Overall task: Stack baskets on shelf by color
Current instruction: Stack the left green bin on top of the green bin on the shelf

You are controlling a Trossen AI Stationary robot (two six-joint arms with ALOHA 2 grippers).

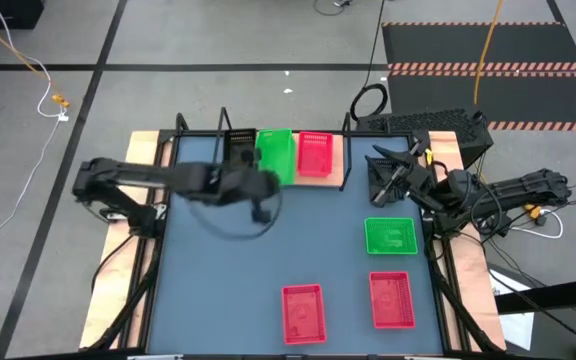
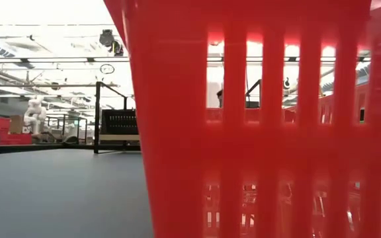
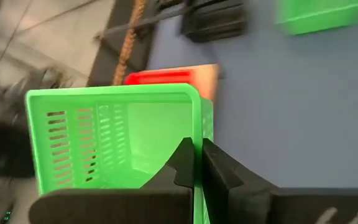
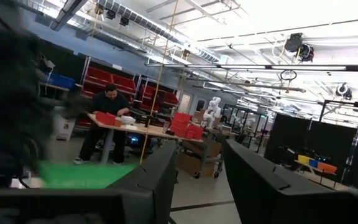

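Shelf [image 1: 340,160] is seen at the far edge of the table [image 1: 228,270]; on it a black basket [image 1: 240,147], a green basket [image 1: 276,155] and a red basket [image 1: 315,153] are lined up side by side. How many are stacked in each spot cannot be told from above. The green one is seen empty in the left wrist view; the shelf's black and red ones cannot be judged.

Loose on the table: 1 black basket under the right gripper, 1 green basket [image 1: 391,235] near the right edge, plus 2 red baskets – one front centre [image 1: 303,312], one front right [image 1: 392,298]. The green and red ones are seen empty from above. In the low view one red basket wall [image 2: 256,125] fills most of the frame, with a black basket [image 2: 120,121] far behind on the shelf.

Count visible from above: 2 black, 2 green, 3 red – 7 in all.

Left gripper [image 3: 197,163] is reached across to the shelf, fingers pinched on the rim of the green basket [image 3: 117,140] there; the red one [image 3: 160,77] lies just beyond it. Right gripper [image 1: 386,170] is held near the shelf's right end, above the table; its fingers [image 4: 160,168] are spread apart, nothing between them.
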